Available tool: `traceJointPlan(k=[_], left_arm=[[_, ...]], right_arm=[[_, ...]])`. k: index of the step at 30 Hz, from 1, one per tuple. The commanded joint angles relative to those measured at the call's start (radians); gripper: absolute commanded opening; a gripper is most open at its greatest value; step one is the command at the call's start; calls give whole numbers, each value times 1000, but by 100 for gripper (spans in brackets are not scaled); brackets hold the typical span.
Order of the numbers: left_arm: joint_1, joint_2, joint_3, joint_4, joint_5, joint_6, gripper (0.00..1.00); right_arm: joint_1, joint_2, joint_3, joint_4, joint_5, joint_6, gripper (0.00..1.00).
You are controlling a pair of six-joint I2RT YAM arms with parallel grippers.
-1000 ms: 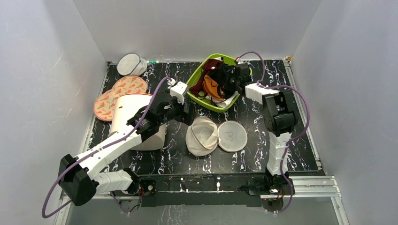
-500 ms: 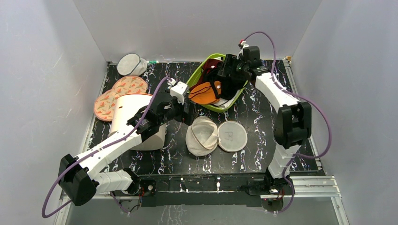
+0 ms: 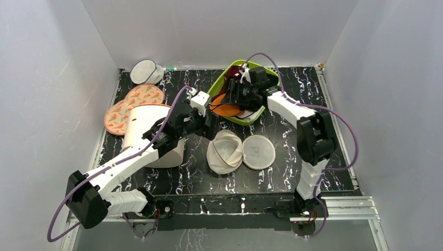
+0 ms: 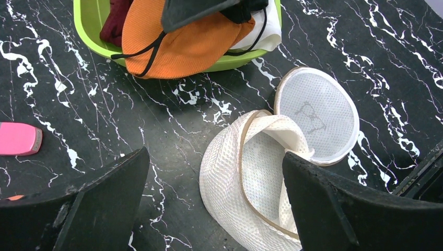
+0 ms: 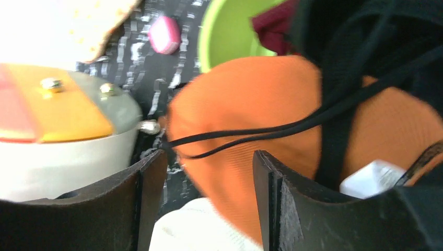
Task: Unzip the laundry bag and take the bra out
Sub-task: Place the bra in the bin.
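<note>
The laundry bag [image 3: 222,155] [image 4: 230,183] lies on the black marbled table [image 3: 284,175] near the front centre, its rim gaping open and nothing visible inside, with a flat round mesh disc [image 3: 258,151] [image 4: 319,112] touching its right side. The bra [image 3: 229,110] [image 4: 193,44] [image 5: 251,104] is out of the bag, its orange cup draped over the near rim of the green basin [image 3: 216,88] [image 4: 89,36] behind. The left gripper [image 3: 210,125] [image 4: 214,157] hangs above the bag with fingers wide apart, gripping nothing; the right gripper [image 3: 233,98] [image 5: 209,157] sits over the basin, fingers parted above the cup.
</note>
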Motion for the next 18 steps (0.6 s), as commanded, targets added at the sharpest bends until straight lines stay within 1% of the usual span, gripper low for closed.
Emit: traceJointPlan(k=[1, 4, 6, 8, 11, 15, 18], left_arm=[[-6, 12, 4, 9, 16, 0, 98], [-5, 17, 6, 5, 15, 0, 98], [-6, 15, 5, 3, 12, 2, 98], [-6, 12, 3, 6, 10, 3, 98], [-6, 14, 5, 6, 16, 3, 98], [-6, 23, 5, 10, 37, 1, 98], [-5, 32, 5, 11, 50, 0, 98]], right_arm=[[-21, 103, 29, 67, 103, 12, 59], [-24, 166, 63, 45, 264, -49, 63], [-25, 201, 84, 21, 276, -70, 65], [-25, 213, 107, -23, 235, -77, 65], [-18, 136, 89, -33, 205, -69, 67], [-21, -14, 52, -71, 244, -79, 81], [-27, -137, 22, -110, 239, -95, 87]])
